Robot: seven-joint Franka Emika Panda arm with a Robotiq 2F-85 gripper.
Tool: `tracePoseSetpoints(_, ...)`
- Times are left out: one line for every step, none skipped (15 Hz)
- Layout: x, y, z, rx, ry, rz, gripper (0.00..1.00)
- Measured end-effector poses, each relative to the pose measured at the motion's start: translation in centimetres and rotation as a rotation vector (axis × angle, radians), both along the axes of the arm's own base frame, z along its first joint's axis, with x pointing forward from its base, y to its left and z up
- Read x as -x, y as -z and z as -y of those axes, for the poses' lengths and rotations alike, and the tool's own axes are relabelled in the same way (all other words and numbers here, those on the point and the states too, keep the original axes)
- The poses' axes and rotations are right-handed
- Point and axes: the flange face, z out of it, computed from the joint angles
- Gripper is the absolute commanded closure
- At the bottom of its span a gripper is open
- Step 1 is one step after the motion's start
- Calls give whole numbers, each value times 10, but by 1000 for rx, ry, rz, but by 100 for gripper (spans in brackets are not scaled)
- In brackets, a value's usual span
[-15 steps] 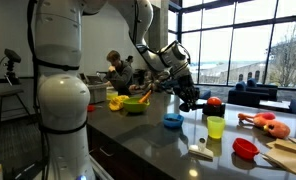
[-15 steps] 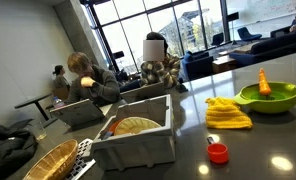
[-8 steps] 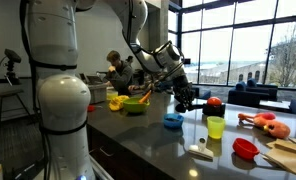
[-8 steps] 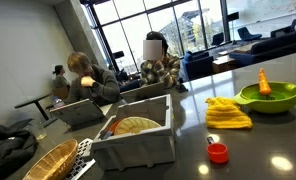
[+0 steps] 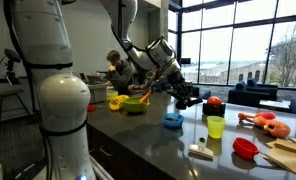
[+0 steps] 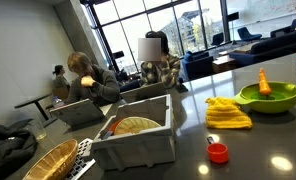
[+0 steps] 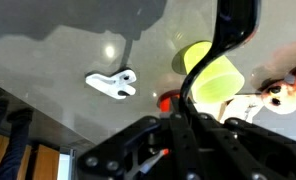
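In an exterior view, we see the gripper (image 5: 191, 98) hanging in the air over the dark counter (image 5: 138, 135), clear of everything on it. The yellow-green cup (image 5: 216, 127) stands upright on the counter, below the gripper and a bit off to one side. A blue bowl (image 5: 173, 121) sits near the cup, with a red ball (image 5: 215, 102) further back. Nearer the camera are a red bowl (image 5: 246, 148) and a white hook-shaped piece (image 5: 200, 151). From this far we can't tell if the fingers are spread or pinched.

The exterior view from the far end doesn't catch the gripper or the cup at all. We just get a green bowl (image 6: 268, 97) with a carrot (image 6: 264, 80) in it, a yellow cloth (image 6: 228, 113) beside that, a small red cap (image 6: 218, 152) and a white bin (image 6: 138, 137).

In the wrist view we're looking down at a slant. A black utensil held in the gripper cuts across the cup (image 7: 216, 78), which sits well below it on the counter. The white piece (image 7: 111, 84) lies apart from the cup, and an orange toy (image 7: 288, 90) peeks in at the edge. We make out that utensil clearly, and the grip is closed on it.
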Motion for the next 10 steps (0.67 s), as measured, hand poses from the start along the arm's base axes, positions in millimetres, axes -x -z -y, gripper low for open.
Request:
tracePoseSetpoints(1,1,-1,3,-6,-4,99)
tracePoseSetpoints(2,3,-3,-2,-26,-23,99)
tracePoseSetpoints(4,7,-6,-17,-58,-55,99)
tracePoseSetpoints(6,10,-8,-41,-93,-94,99)
tracePoseSetpoints(8,13,-9,-64,-123,-137,99)
tracePoseSetpoints(10,16,-10,-83,-145,-178,99)
tracePoseSetpoints(11,19,-10,-97,-162,-218,99)
tracePoseSetpoints(13,21,-10,-105,-174,-252,99)
tracePoseSetpoints(14,22,-10,-108,-182,-279,99)
tracePoseSetpoints(14,23,-9,-106,-181,-295,99)
